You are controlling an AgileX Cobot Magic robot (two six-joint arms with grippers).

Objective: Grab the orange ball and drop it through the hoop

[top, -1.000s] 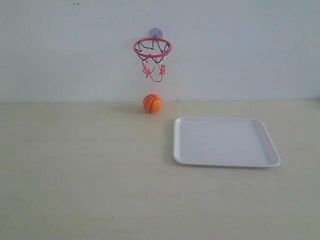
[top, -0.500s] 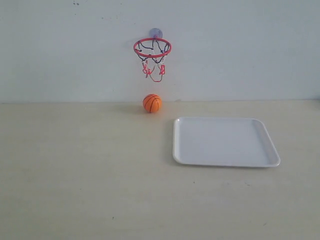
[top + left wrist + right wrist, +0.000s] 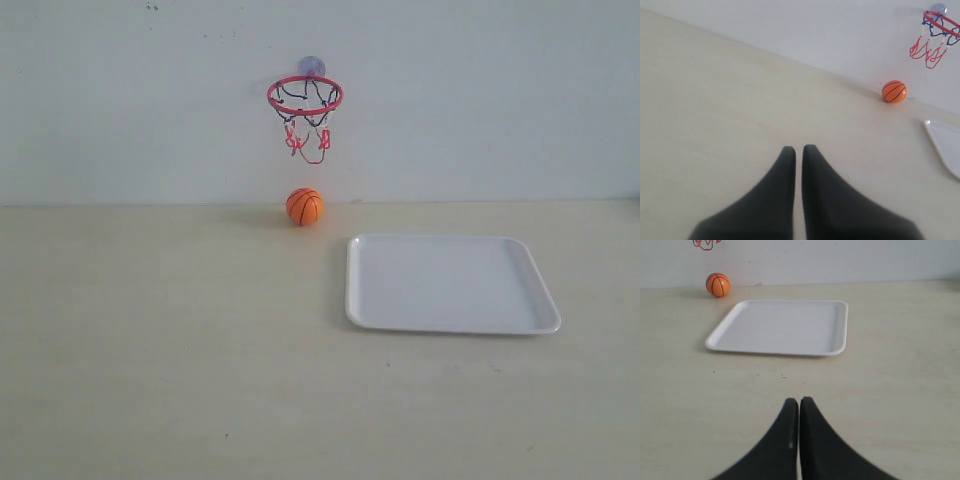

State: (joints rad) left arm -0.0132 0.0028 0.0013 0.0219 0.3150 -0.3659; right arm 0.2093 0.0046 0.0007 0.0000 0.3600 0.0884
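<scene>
Looking at your setup, the pale wooden table (image 3: 150, 350) takes up most of the exterior view, with a plain white wall (image 3: 500, 100) behind it. The white tray (image 3: 450, 285) sits flat on the right side, nothing on it.

Your left gripper (image 3: 798, 148) hangs over bare table with its two black fingers closed down to a thin slit, gripping nothing. Your right gripper (image 3: 799, 400) has its fingers pressed right together, also holding nothing, and it points at the tray's near edge from a little way back.

The hoop (image 3: 305, 113) is stuck to the wall by a suction cup: red ring, with a stringy black, white and red net dangling under it.

The orange ball (image 3: 305, 206) is a tiny basketball with thin black seam lines. It rests on the table right at the foot of the wall, almost straight below the hoop, just off the tray's far left corner and well apart from both grippers.
</scene>
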